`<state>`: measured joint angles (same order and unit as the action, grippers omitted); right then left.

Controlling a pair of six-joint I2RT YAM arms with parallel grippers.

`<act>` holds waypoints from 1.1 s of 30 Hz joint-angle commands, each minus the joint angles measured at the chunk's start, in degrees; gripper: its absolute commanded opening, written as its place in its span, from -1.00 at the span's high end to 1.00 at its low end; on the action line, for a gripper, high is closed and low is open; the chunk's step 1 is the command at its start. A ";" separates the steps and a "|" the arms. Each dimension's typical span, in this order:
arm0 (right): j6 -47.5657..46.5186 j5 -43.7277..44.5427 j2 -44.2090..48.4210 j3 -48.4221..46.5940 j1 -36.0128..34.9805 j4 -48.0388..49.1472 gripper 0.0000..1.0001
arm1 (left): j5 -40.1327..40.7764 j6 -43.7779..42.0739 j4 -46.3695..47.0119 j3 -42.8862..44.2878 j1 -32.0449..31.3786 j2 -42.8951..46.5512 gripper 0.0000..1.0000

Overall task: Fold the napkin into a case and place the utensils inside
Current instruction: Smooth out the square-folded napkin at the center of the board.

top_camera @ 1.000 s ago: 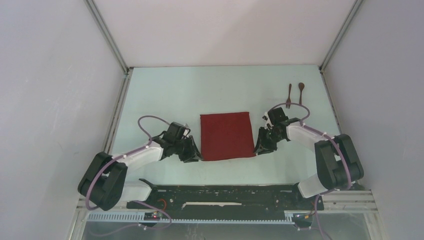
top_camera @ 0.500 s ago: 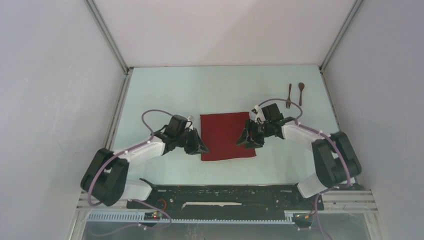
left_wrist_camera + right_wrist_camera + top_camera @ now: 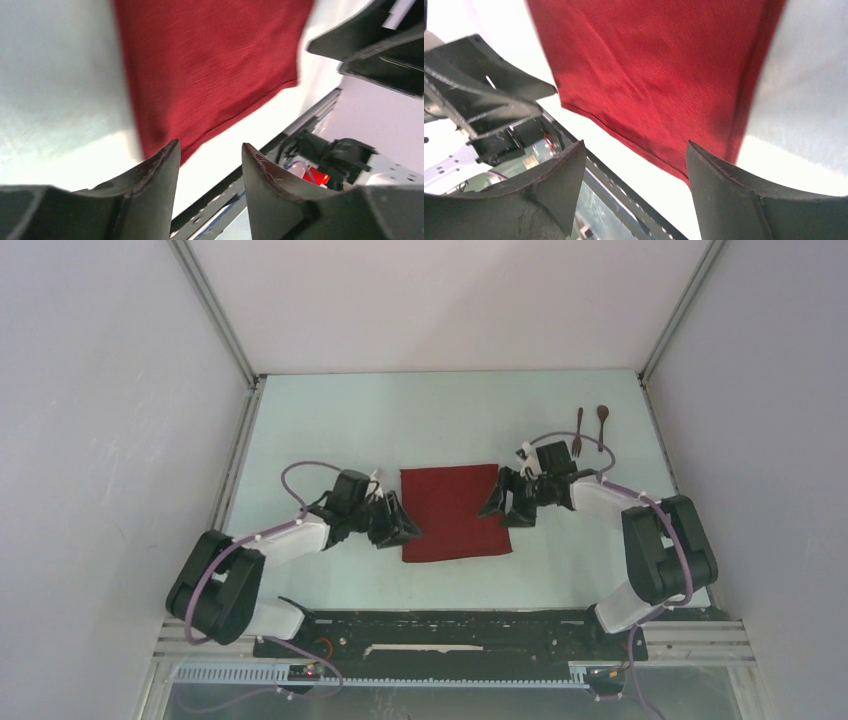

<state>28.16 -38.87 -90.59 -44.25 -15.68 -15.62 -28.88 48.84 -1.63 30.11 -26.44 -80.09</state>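
The napkin (image 3: 455,512) lies flat on the table as a dark red folded rectangle, also seen in both wrist views (image 3: 210,75) (image 3: 659,75). My left gripper (image 3: 405,525) hovers at its left edge, open, with nothing between the fingers (image 3: 210,150). At the right edge my right gripper (image 3: 500,505) is open wider and also holds nothing (image 3: 634,150). The utensils lie side by side at the far right: a small dark fork (image 3: 578,432) and a spoon (image 3: 603,423), apart from the cloth and both grippers.
White enclosure walls stand on the left, right and back. A black rail (image 3: 450,632) runs along the near edge between the arm bases. The right arm's gripper body (image 3: 370,45) shows across the cloth in the left wrist view.
Both grippers rose from the napkin's near corners, moved along its side edges toward the far side, and opened their jaws. The napkin stays flat in place.
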 commanded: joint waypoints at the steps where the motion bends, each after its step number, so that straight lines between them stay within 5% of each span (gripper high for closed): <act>1: 1.92 -0.68 -0.77 -9.47 0.15 5.19 -0.68 | -0.53 -0.91 -1.49 10.67 1.82 4.21 -0.12; 6: 14.36 -9.28 -15.07 -18.39 0.17 24.39 -0.99 | -0.24 5.29 9.81 17.61 4.63 -9.63 0.14; 13: 24.53 -12.47 -31.09 -25.20 2.41 39.00 -0.99 | 2.01 14.24 24.86 18.48 9.16 -26.69 0.06; 23: 19.51 -12.33 -34.47 -28.41 11.28 30.67 -0.99 | 6.81 6.57 14.12 21.92 13.68 -27.46 -0.13; 29: 12.61 -11.60 -24.63 -30.70 8.73 18.21 -0.99 | 1.14 7.78 14.44 26.27 11.34 -18.91 -0.40; 33: 15.20 -11.72 -22.42 -28.32 5.06 21.53 -0.99 | -1.31 12.71 19.79 28.03 10.03 -21.89 -0.44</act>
<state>44.18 -50.35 -118.72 -73.34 -6.44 5.28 -27.62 58.63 13.26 55.42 -15.00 -102.30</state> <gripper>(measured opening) 0.993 0.716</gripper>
